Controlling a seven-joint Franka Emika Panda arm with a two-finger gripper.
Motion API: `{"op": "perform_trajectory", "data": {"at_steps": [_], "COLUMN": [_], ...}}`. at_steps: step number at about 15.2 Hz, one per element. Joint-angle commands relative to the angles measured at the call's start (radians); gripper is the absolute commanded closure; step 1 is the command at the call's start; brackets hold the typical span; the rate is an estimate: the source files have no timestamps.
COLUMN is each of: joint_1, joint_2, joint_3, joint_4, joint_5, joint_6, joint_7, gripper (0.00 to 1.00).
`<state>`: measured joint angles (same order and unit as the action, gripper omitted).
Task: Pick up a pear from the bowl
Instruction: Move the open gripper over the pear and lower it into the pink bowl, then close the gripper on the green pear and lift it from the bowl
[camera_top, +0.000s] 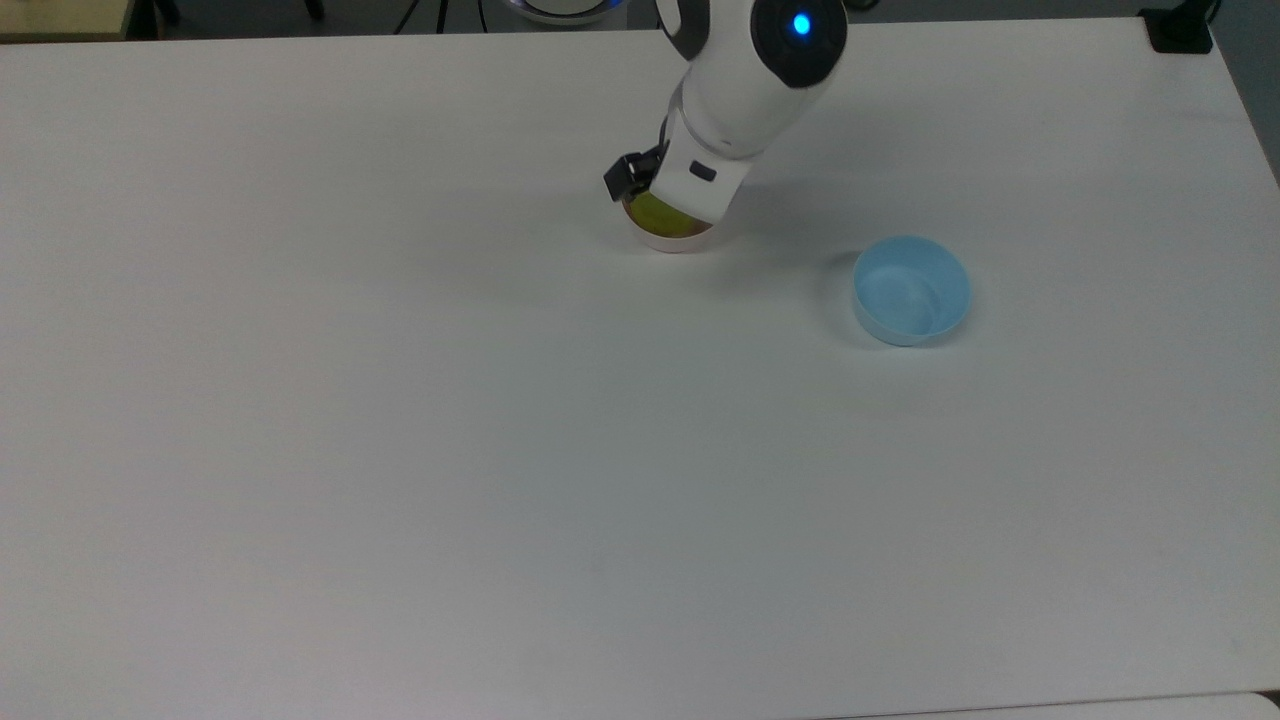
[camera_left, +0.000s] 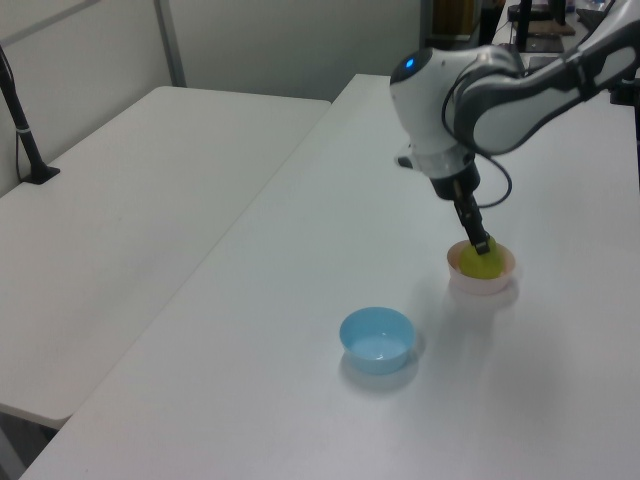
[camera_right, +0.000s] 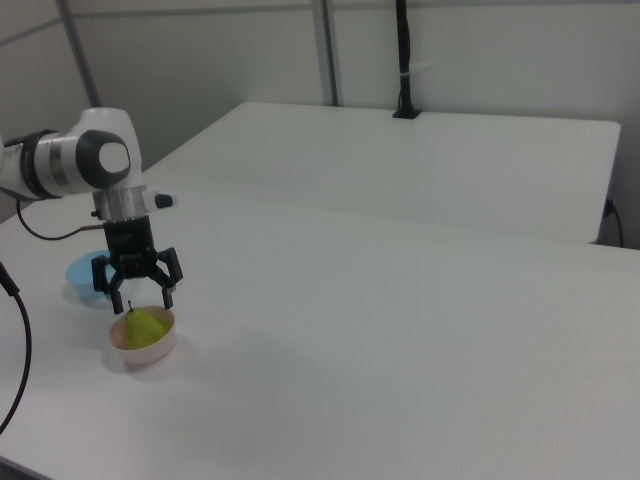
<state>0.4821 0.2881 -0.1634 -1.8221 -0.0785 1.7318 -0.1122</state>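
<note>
My pincer (camera_right: 135, 297) hangs spread wide right over the pear (camera_right: 143, 325), which sits stem-up in the pink bowl (camera_right: 150, 351), so both fingers can straddle it; blue bowl (camera_top: 911, 290) at 4 o'clock.

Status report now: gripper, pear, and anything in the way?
Gripper open, just above the pear. Pear sits in the pink bowl, not gripped. Blue bowl apart, nothing in the way.

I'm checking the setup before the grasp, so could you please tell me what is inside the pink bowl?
A yellow-green pear sits upright inside the pink bowl, with the open claw just above it. The bowl's floor beneath the pear is covered.
</note>
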Motion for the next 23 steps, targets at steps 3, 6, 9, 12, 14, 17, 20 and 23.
{"op": "perform_trajectory", "data": {"at_steps": [3, 6, 9, 12, 14, 17, 20, 23], "joint_1": [0.039, 0.049, 0.053, 0.053, 0.053, 0.049, 0.039, 0.012], "joint_2": [0.037, 0.051, 0.065, 0.060, 0.048, 0.003, -0.036, -0.050], "joint_3": [-0.015, -0.013, -0.011, -0.011, -0.011, -0.010, -0.010, -0.011], "joint_4": [-0.017, -0.017, -0.017, -0.016, -0.014, -0.002, 0.032, 0.086], "joint_5": [-0.027, -0.035, -0.049, -0.049, -0.049, -0.041, -0.029, 0.029], "joint_6": [0.063, 0.080, 0.083, 0.075, 0.065, 0.008, -0.061, -0.119], "joint_7": [0.002, 0.019, 0.029, 0.029, 0.028, 0.017, 0.000, -0.015], "gripper": [0.05, 0.11, 0.46, 0.55, 0.61, 0.61, 0.61, 0.61]}}
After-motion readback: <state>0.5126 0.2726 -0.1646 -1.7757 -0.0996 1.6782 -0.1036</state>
